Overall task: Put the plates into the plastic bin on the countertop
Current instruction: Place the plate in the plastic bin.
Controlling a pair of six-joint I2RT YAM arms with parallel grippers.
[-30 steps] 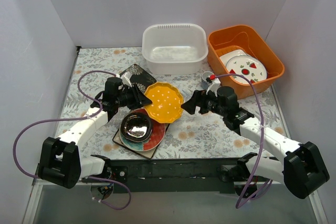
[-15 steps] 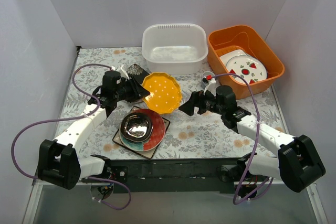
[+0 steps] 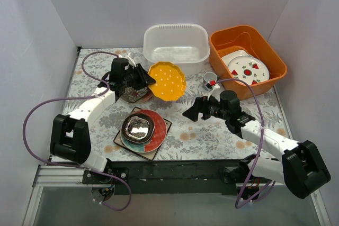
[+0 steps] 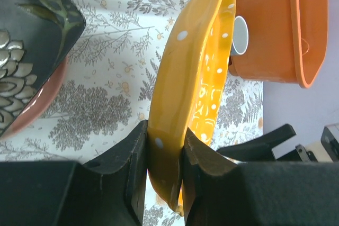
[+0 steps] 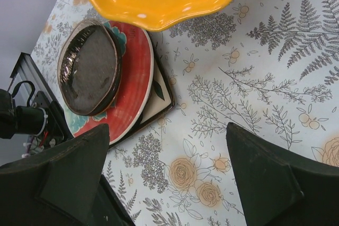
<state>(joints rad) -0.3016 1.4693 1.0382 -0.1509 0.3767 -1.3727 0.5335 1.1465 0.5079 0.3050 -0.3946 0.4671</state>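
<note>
Yellow-orange scalloped plate, white-dotted: held clear of the countertop, tilted on edge, just in front of the white plastic bin and not yet over its rim. The left gripper has its jaws pinching the plate's rim, one finger on each face.

Step in hand, as judged: carrying the first plate to the bin. Next move calls for lifting the plate over the near rim, bringing it closer to flat, then parting the jaws low inside so it does not drop hard.

Right gripper: jaws spread wide, holding nothing, low over the countertop right of the stack.

Containers:
- White plastic bin: at the back centre; no plate visible inside.
- Orange tub: right of the bin; holds white plates with red fruit marks, not part of this job.
- Small white cup: on the countertop between bin and tub; contents cannot be told.

Plates awaiting:
- Dark brown round plate on a red round plate with teal patches, on a cream square plate.
- Black white-flowered square plate over a pink round plate, beneath the left arm.
</note>
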